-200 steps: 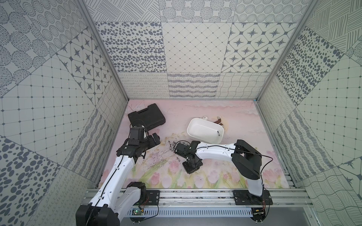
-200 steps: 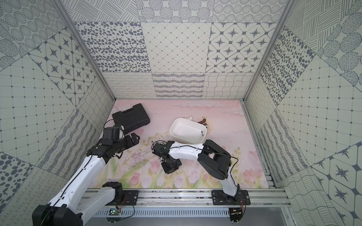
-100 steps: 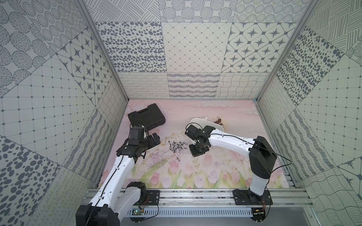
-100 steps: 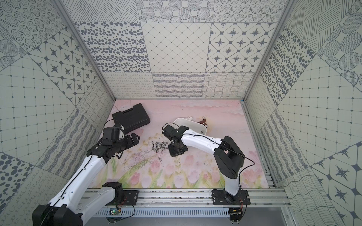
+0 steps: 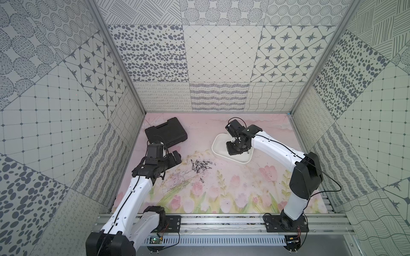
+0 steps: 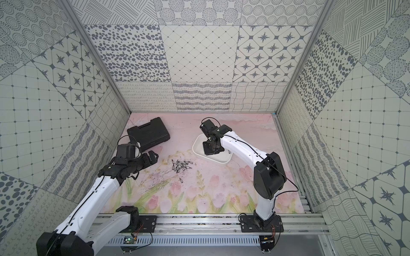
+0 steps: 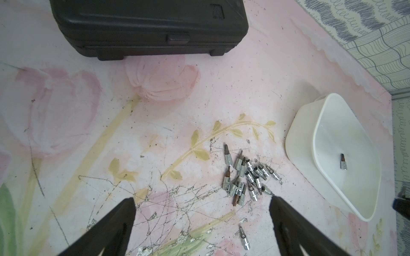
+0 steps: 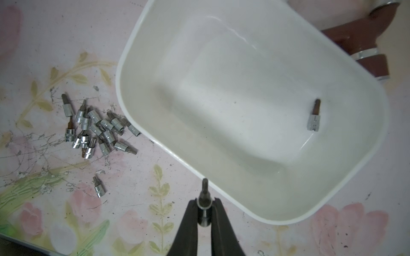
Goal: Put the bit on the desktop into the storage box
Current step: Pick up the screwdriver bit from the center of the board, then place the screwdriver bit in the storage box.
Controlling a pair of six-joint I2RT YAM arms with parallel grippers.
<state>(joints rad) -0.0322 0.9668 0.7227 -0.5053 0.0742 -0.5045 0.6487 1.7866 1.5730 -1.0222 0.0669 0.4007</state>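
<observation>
Wrist of right arm (image 5: 273, 144) tipped down over storage box (image 5: 218, 144), arm stretched forward from rail (image 5: 221, 218). Nearly closed right gripper (image 8: 204, 202) pinching socket bit (image 8: 204, 196) by chrome base; long axis in line with fingers, driver tip aimed away from wrist at box rim. Inside box, second bit (image 8: 314, 115) lying flat; loose pile of bits (image 8: 97, 128) on desktop (image 8: 144, 195) alongside. Wide-spread left gripper (image 7: 201, 199), empty, above desktop near pile.
</observation>
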